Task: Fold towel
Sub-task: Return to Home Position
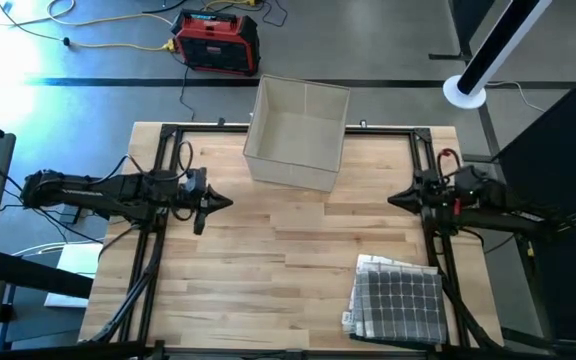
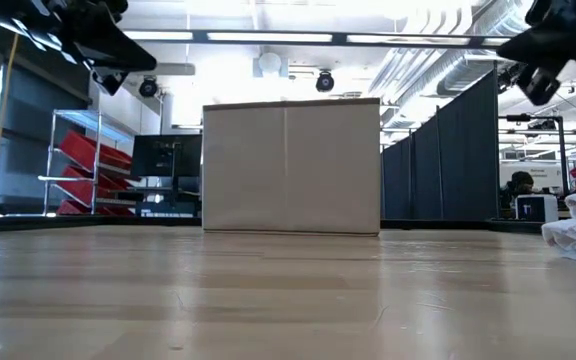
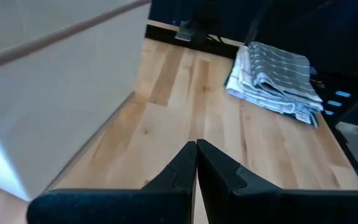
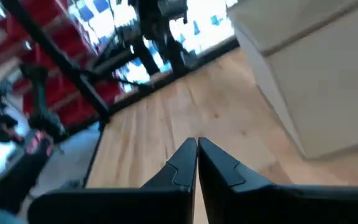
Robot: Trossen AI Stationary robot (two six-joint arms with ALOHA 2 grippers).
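The gray patterned towel [image 1: 400, 300] lies folded on the white towel [image 1: 350, 320] by the counter's [image 1: 268, 270] right edge, near the right arm. The left hand [image 1: 226, 203] and right hand [image 1: 393, 199] hang empty, fingers pressed together. A low sweep by that arm might topple the stack off the edge

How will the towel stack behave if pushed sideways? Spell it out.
The towel stack is probably floppy: its folded edges sag unevenly in the left wrist view. A side push would likely bunch it or shear the layers apart rather than move it as a block. Lying flat, it should not roll or tip.
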